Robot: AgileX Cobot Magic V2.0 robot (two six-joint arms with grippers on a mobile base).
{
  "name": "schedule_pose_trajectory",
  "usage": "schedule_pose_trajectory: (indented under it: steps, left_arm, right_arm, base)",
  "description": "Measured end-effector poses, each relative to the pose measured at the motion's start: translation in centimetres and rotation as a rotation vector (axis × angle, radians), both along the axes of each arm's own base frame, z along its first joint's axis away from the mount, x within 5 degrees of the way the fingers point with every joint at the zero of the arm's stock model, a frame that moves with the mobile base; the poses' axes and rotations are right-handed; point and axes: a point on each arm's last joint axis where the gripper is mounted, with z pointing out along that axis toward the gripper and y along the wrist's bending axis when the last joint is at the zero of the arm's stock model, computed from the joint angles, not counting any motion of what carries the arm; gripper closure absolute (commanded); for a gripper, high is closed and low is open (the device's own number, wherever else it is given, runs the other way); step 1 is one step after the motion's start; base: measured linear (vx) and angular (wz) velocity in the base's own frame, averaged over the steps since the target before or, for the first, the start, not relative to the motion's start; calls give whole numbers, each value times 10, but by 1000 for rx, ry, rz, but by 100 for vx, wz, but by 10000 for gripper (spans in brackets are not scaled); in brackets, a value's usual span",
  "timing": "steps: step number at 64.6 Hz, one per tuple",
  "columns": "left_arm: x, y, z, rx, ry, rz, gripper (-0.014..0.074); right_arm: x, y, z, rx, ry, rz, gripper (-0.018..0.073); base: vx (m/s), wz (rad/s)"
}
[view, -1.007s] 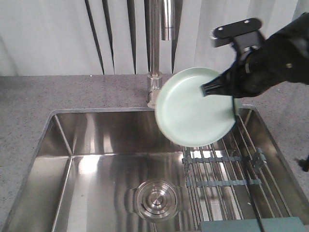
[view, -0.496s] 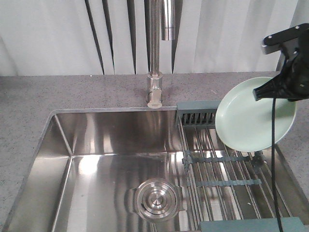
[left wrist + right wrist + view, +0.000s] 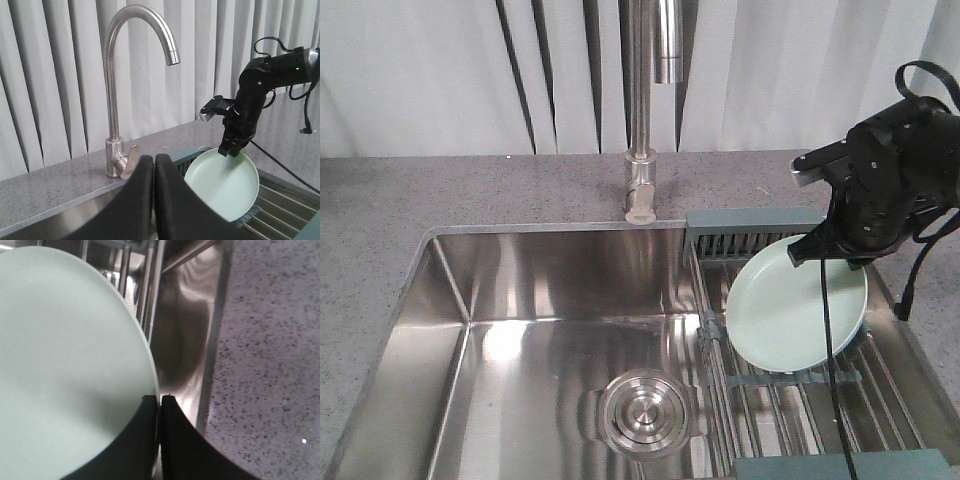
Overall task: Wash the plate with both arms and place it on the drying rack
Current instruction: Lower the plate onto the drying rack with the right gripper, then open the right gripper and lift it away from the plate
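Well, the right gripper [image 3: 801,250] is pinched onto the plate [image 3: 775,310] at its two o'clock rim, holding it tilted low over the wire rods of the drying rack [image 3: 730,240] at the three o'clock side of the sink [image 3: 550,270]. I cannot tell whether its lower edge touches them. The left gripper [image 3: 154,159] has its fingers pressed together on nothing, the faucet [image 3: 112,100] at its eleven o'clock.
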Motion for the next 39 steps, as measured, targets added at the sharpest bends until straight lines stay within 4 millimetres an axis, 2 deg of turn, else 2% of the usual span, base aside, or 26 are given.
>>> schedule_pose_trajectory:
  steps: [11,18,27,34,39]
  left_arm:
    - [0,0,0,0,0,0,602]
    - [0,0,0,0,0,0,602]
    - [0,0,0,0,0,0,602]
    - [0,0,0,0,0,0,602]
    - [0,0,0,0,0,0,602]
  right_arm:
    - [2,3,-8,15,29,27,402]
    - [2,3,-8,16,31,29,238]
    - [1,3,-8,13,40,26,92]
    - [0,2,-6,11,40,27,87]
    - [-4,2,4,19,22,43,141]
  base:
    - [0,0]
    - [0,0]
    - [0,0]
    - [0,0]
    - [0,0]
